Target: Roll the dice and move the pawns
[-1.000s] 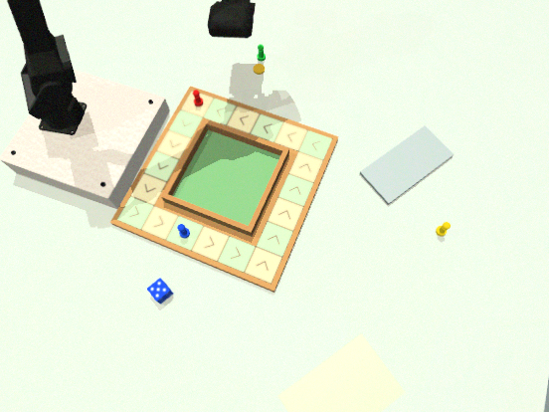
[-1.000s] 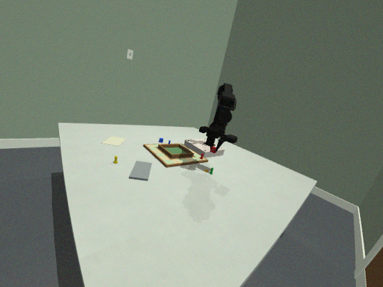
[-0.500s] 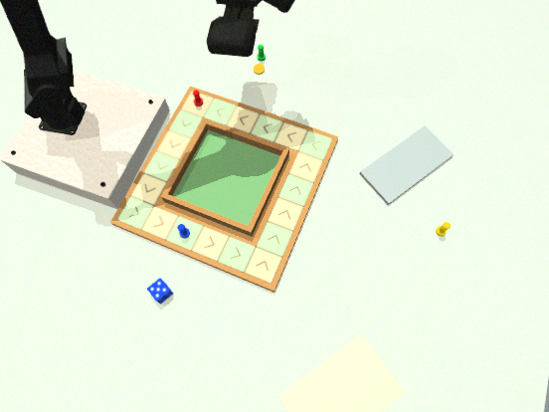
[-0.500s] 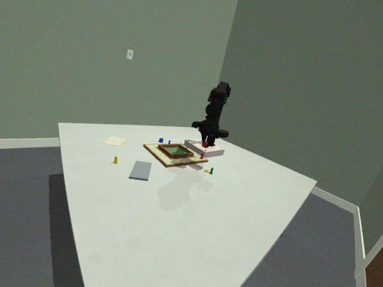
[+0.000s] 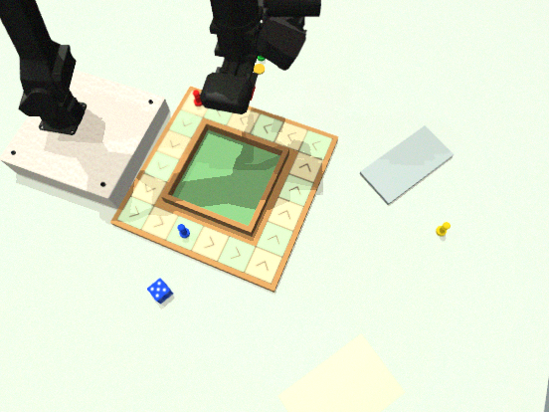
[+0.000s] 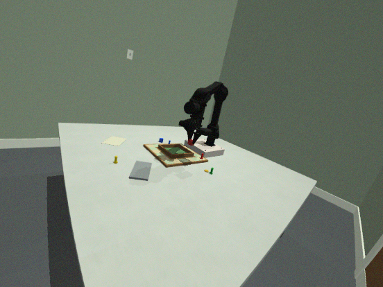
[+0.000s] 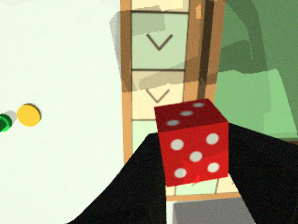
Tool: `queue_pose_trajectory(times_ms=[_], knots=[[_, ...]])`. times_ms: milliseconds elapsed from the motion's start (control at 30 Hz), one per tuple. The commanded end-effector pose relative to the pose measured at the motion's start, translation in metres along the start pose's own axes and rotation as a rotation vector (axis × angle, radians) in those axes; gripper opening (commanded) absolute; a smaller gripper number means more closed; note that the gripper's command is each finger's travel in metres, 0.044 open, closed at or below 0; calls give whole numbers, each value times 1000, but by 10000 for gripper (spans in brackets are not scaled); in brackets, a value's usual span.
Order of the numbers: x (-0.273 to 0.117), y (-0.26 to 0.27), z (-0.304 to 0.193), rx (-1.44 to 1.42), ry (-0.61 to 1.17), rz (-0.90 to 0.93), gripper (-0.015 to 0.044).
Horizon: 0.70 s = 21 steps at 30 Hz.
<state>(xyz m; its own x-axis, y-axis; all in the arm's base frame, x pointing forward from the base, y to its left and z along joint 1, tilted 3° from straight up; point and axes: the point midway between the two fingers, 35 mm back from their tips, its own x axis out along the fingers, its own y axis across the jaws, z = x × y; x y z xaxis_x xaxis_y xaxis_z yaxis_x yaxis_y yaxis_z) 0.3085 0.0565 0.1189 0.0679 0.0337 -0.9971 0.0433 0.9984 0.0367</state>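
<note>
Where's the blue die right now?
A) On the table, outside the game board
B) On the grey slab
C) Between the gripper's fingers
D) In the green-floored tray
A: the blue die sits on the table beyond the edge of the game board, on the side where the blue pawn stands.

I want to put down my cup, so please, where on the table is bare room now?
One patch lies between the blue die and the pale yellow square. Another lies between the board and the gray slab, but narrower. It is crowded near the red pawn, under the gripper.
</note>
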Motion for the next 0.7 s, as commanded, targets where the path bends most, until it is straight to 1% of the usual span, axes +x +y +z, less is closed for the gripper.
queue_pose_trajectory(times_ms=[0,533,667], knots=[[4,-19,1,15,2,2,0],[20,-103,-8,110,2,-3,0],[21,-110,-10,119,-4,-4,0]])
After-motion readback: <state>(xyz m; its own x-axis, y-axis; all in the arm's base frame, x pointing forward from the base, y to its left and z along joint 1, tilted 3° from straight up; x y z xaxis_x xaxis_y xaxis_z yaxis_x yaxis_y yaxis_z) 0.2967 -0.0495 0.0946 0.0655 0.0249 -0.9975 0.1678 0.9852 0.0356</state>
